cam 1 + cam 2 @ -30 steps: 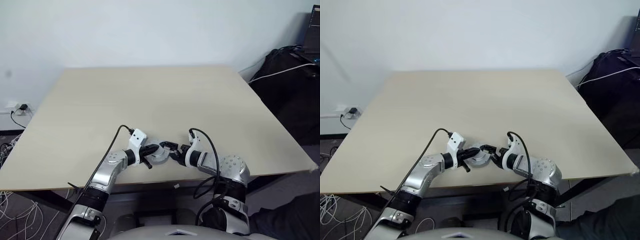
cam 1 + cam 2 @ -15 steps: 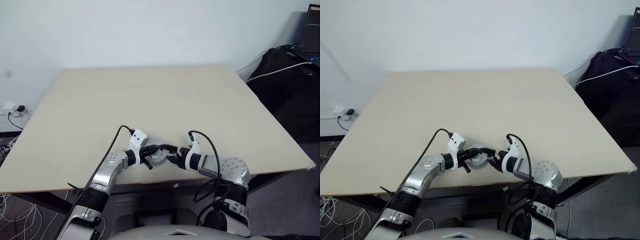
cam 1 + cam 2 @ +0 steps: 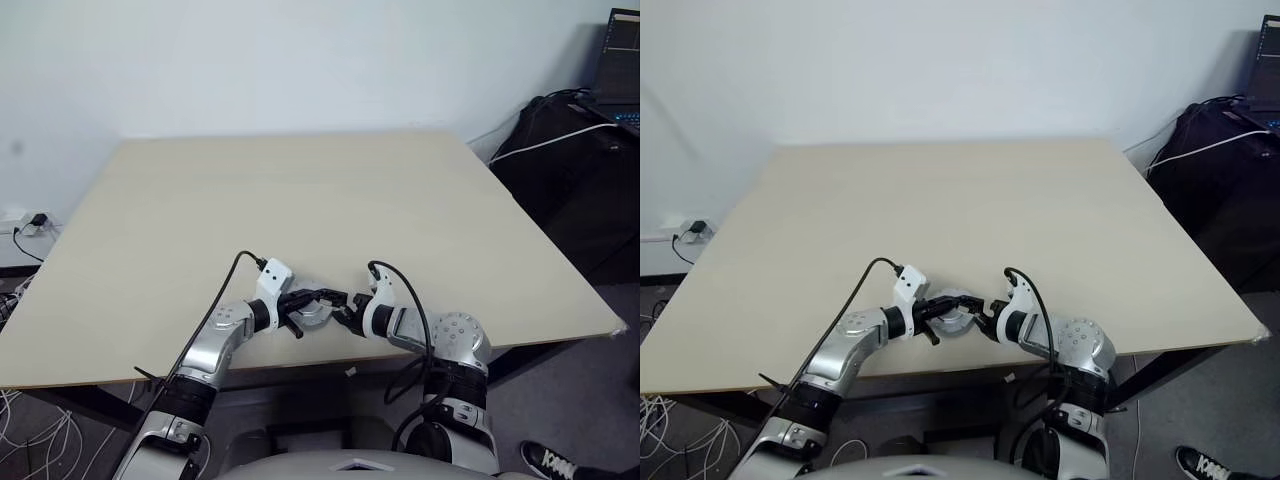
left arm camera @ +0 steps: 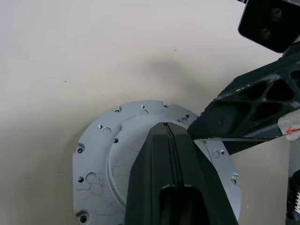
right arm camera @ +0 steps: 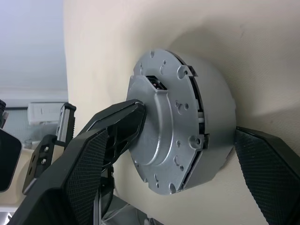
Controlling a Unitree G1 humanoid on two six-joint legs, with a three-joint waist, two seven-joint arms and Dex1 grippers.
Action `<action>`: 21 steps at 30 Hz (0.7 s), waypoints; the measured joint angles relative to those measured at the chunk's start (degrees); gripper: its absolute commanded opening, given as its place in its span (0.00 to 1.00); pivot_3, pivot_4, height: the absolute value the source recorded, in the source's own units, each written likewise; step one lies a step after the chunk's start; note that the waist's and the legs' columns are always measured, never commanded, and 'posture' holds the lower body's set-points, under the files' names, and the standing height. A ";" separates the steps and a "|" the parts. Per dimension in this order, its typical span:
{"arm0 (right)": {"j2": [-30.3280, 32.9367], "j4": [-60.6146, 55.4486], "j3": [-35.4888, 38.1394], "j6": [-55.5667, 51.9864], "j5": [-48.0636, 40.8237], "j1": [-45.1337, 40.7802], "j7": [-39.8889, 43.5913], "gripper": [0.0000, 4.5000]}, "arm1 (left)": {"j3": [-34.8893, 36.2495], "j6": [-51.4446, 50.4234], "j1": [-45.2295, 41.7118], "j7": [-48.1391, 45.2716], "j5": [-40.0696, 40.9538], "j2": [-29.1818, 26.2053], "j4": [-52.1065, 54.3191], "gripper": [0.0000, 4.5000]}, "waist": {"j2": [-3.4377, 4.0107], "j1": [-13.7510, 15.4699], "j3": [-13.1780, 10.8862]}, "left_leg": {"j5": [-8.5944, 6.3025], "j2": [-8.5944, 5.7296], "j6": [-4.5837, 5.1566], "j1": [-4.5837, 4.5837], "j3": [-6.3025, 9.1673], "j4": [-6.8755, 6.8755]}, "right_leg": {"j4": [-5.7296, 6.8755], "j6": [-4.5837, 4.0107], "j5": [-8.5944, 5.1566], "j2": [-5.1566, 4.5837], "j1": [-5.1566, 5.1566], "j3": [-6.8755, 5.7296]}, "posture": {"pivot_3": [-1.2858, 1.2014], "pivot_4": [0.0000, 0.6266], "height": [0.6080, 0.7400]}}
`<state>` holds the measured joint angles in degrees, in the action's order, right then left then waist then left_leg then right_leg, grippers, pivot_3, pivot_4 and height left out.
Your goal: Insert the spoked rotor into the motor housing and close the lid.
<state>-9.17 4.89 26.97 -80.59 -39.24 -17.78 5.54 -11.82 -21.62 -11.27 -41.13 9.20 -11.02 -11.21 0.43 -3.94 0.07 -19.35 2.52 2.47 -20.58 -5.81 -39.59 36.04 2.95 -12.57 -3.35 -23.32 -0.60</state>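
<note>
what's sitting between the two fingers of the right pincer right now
The round grey motor assembly, lid on top, sits on the table between the right pincer's spread fingers, as its wrist view shows. The shut left pincer rests on top.

Hidden and cut-off parts around the closed motor assembly

In the left wrist view, we see the left gripper [image 4: 165, 140] with its fingers pressed together covering the lid [image 4: 105, 154] from its centre towards 5 o'clock, and the picture's edge cuts the disc at 6 o'clock. In the right wrist view the motor housing [image 5: 213, 101] sits behind the lid, its inside hidden; whether the spoked rotor is within, we cannot tell. From the head views, the assembly [image 3: 316, 311] is too small for detail.
</note>
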 measured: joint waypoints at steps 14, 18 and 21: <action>0.02 -0.81 0.63 0.09 -1.75 0.28 1.87 0.86 | 0.06 0.00 -0.10 -0.17 0.26 0.07 0.71 0.00 | -0.01 -0.05 -0.01 | 0.00 0.03 0.00 -0.08 -0.01 0.02 | -0.02 0.00 0.00 0.04 -0.10 0.02 | 0.52 0.00 1.00; 0.07 -0.81 0.64 -0.10 -1.59 0.35 1.86 0.60 | 0.40 0.11 -0.27 -0.15 0.53 0.02 1.08 0.00 | -0.01 -0.09 -0.01 | 0.00 0.04 0.00 -0.08 -0.01 0.03 | -0.02 0.00 0.00 0.06 -0.10 0.02 | 0.52 0.00 1.00; 0.26 -0.81 0.64 -0.50 -1.41 0.54 1.86 0.41 | 0.74 0.11 -0.23 -0.16 0.63 -0.11 1.45 0.00 | -0.01 -0.03 -0.01 | 0.00 0.04 0.00 -0.09 -0.01 0.02 | -0.02 0.00 0.00 0.05 -0.10 0.02 | 0.52 0.00 1.00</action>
<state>-8.91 4.08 27.61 -81.09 -40.65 -17.24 7.39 -11.08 -21.51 -11.50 -41.28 9.83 -11.13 -9.76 0.42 -3.98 0.06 -19.35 2.56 2.47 -20.66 -5.82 -39.57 36.02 2.95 -12.57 -3.30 -23.42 -0.58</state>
